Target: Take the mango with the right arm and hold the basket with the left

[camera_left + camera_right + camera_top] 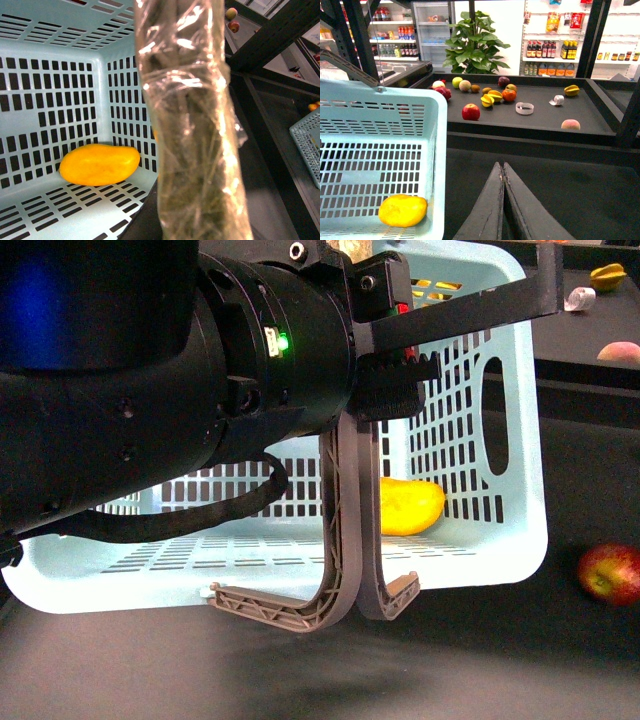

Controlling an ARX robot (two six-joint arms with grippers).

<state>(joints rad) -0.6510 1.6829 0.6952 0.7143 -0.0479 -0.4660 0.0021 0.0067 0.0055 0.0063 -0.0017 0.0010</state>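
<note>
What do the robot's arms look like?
The left arm is a fat, shiny black tube with a tiny green light, a black cable and a ridged black pad. One finger is wrapped in clear plastic. The right gripper has two flat, dark grey fingers narrowing to a point.

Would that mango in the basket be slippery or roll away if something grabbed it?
Probably a bit slippery: the mango has smooth, glossy-looking skin. Its rounded oval shape might rock or roll inside the basket if nudged. It looks plump, so it is likely weighty.
</note>
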